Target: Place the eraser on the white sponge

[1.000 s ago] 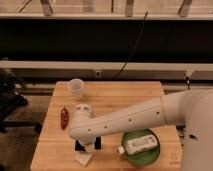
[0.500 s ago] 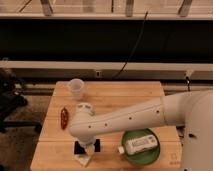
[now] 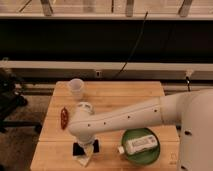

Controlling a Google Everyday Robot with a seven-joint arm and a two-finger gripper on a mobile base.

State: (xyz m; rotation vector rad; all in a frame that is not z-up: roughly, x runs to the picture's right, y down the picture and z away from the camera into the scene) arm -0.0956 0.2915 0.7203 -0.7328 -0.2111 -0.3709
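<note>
**A:** What has changed since half a second ago?

**B:** Very little. The arm (image 3: 125,117) stays bent low over the worktop's (image 3: 130,95) 7 o'clock corner. The cup, plate and bottle lie where they lay.

**A:** What are the things like?

**B:** The worktop is pale wooden boards. The arm is a smooth, rounded white tube with small dark dots along it. At 11 o'clock stands a clear, tapered cup (image 3: 75,89). At 9 o'clock, by the left edge, lies a narrow reddish packet (image 3: 64,118). At 5 o'clock a round green plate (image 3: 150,159) carries a white bottle (image 3: 142,145) lying on its side.

**A:** And the eraser?

**B:** I cannot make it out; the flat dark block (image 3: 78,149) is part of the gripper (image 3: 86,150), which points straight down. The sponge (image 3: 84,160), a small white slab with sharp corners, sticks out just on the near side and lies on the table below the dark block. The jaws are apart, but I cannot tell whether they are moving.

**A:** Is there room to move?

**B:** The sponge lies close to the front edge and near the left one. A strip of bare wood separates it from the plate. The middle and the 1 o'clock side show open boards.
</note>
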